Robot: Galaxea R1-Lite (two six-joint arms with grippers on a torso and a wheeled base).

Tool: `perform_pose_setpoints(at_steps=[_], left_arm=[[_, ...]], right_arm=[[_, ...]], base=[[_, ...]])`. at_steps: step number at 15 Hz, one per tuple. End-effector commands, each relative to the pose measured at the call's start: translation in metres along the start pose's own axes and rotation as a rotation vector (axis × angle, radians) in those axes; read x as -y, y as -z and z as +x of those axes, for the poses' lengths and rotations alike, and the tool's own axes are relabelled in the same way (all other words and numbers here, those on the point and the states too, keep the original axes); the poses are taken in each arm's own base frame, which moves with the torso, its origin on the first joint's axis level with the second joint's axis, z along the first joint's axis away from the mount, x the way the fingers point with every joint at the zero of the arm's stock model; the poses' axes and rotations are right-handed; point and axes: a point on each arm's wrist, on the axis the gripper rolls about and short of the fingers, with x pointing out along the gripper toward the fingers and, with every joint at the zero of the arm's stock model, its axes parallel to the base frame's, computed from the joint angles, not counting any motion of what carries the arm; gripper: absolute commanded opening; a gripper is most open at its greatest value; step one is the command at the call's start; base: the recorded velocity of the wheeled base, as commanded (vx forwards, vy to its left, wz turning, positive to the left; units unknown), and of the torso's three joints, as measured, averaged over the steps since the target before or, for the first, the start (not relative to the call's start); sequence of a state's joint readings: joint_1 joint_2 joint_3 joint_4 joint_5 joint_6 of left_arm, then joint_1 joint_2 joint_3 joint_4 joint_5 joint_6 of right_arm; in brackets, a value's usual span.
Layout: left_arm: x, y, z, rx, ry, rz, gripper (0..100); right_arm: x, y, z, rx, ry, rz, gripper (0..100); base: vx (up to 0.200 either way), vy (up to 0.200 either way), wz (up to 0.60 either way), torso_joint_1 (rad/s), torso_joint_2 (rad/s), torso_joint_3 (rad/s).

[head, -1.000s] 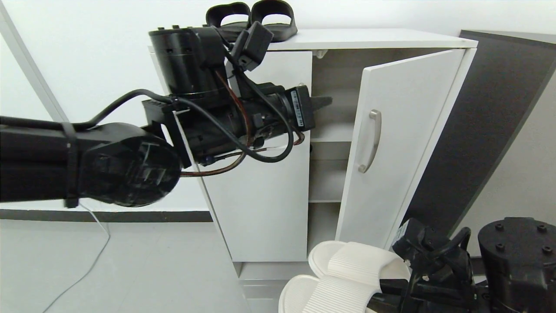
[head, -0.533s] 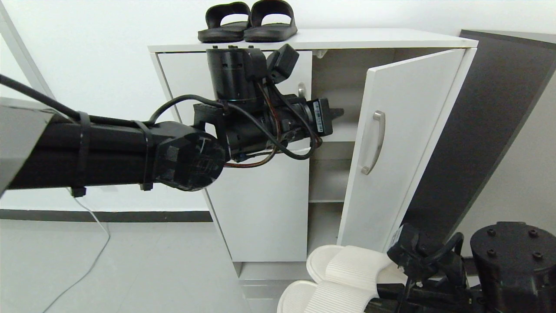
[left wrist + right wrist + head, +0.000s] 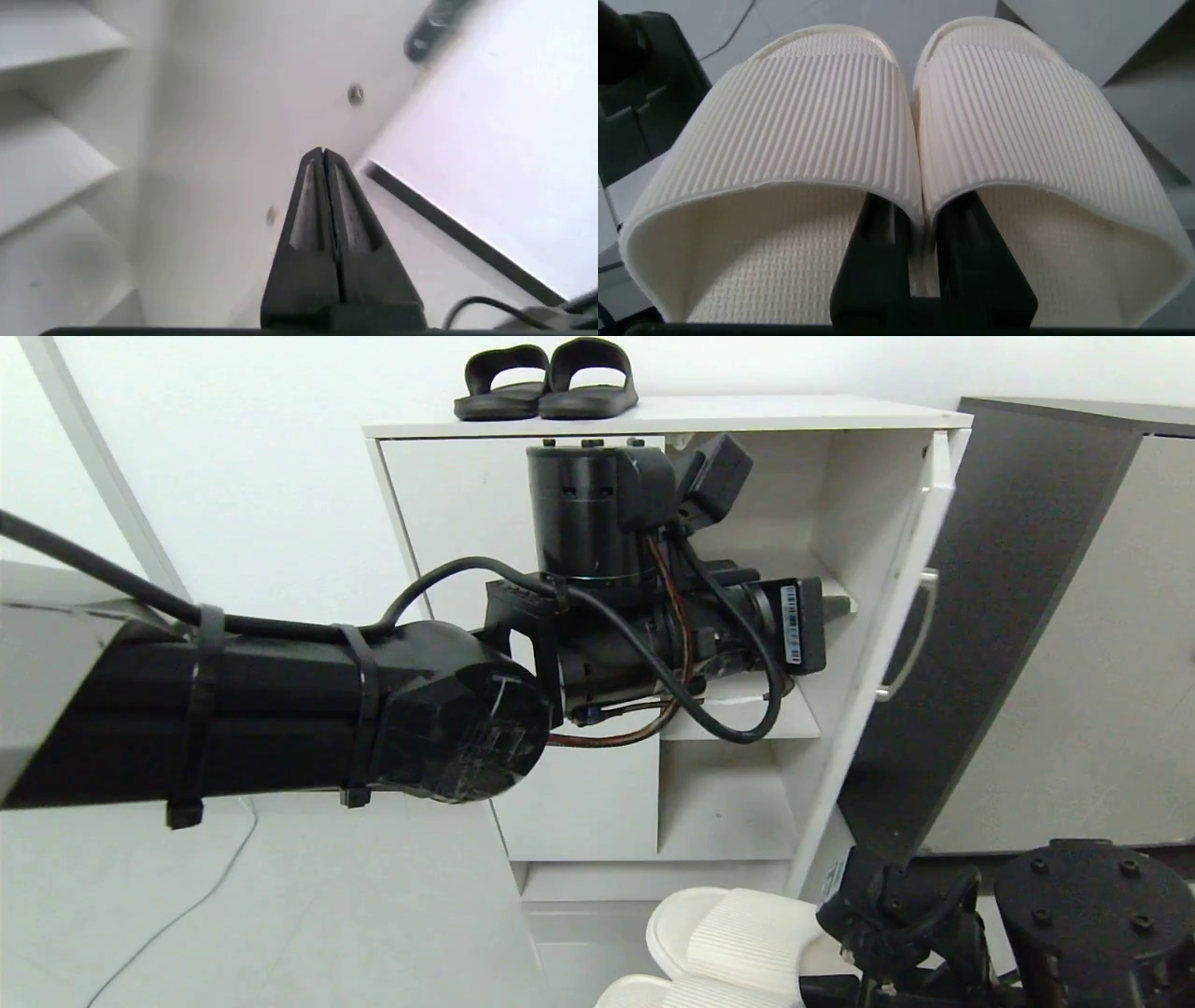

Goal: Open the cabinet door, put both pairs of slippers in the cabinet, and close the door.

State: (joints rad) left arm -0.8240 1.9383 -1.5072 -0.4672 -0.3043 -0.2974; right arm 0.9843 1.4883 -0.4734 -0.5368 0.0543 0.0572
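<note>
White cabinet (image 3: pixel 747 415) stands against the wall. Its left door (image 3: pixel 448 523) is shut. The right door (image 3: pixel 836 765) is swung wide open and seen nearly edge-on, with its metal handle (image 3: pixel 913 635) on the outer side. The open half shows white shelves (image 3: pixel 738 721) with nothing on the visible parts.

The black slippers (image 3: pixel 551 383) sit side by side on the cabinet top, near its left end, toes toward the wall.

The left arm stretches across in front of the cabinet. The left pincer (image 3: pixel 845 605) is inside the open compartment at upper-shelf level, just beside the open door's inner face. Can't tell if the tip touches the door. In the left wrist view the left pincer (image 3: pixel 323 163) has its fingers pressed together with nothing between them, pointing at a white panel with small screw heads.

The white slippers (image 3: pixel 728 933) are low in front of the cabinet, off the floor (image 3: pixel 327 915), at the end of the right arm, below the open door's bottom edge. In the right wrist view the white slippers (image 3: pixel 906 140) are side by side with ribbed straps up. The right pincer (image 3: pixel 922 243) has one finger inside each slipper and is clamped on the two inner side walls, holding the pair together.

Dark grey panel (image 3: pixel 1027 616) stands right of the cabinet, behind the open door. A thin cable (image 3: pixel 187 896) lies on the floor at left.
</note>
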Motion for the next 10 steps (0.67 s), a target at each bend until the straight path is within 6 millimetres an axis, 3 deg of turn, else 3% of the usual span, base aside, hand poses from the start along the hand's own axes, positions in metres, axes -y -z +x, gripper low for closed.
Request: perform_pose_setpoints(at_steps=[1,4,5,7,8,10], left_arm=[[0.002,-0.001,-0.001,0.005,0.001,0.003,0],[-0.026,-0.022,-0.030,0.061,-0.131,0.012,0],[-0.034,-0.041,-0.068,0.107,-0.242,0.026,0],[-0.030,-0.048,-0.129,0.098,-0.473,0.071,0],[-0.022,-0.040,-0.165,0.074,-0.641,0.080,0],[-0.003,-0.023,-0.213,0.080,-0.794,0.080,0]], right_arm=[[0.001,0.000,0.002,-0.003,0.004,0.008,0],[0.029,-0.012,0.016,0.024,0.197,0.075,0],[0.049,-0.028,0.034,0.073,0.368,0.190,0],[0.076,-0.046,0.061,0.144,0.592,0.310,0],[0.090,-0.049,0.072,0.156,0.701,0.330,0],[0.102,-0.054,0.080,0.177,0.785,0.343,0]], base=[[0.000,0.000,0.00,0.000,0.00,0.000],[0.000,0.000,0.00,0.000,0.00,0.000],[0.000,0.000,0.00,0.000,0.00,0.000],[0.000,0.000,0.00,0.000,0.00,0.000],[0.000,0.000,0.00,0.000,0.00,0.000],[0.000,0.000,0.00,0.000,0.00,0.000]])
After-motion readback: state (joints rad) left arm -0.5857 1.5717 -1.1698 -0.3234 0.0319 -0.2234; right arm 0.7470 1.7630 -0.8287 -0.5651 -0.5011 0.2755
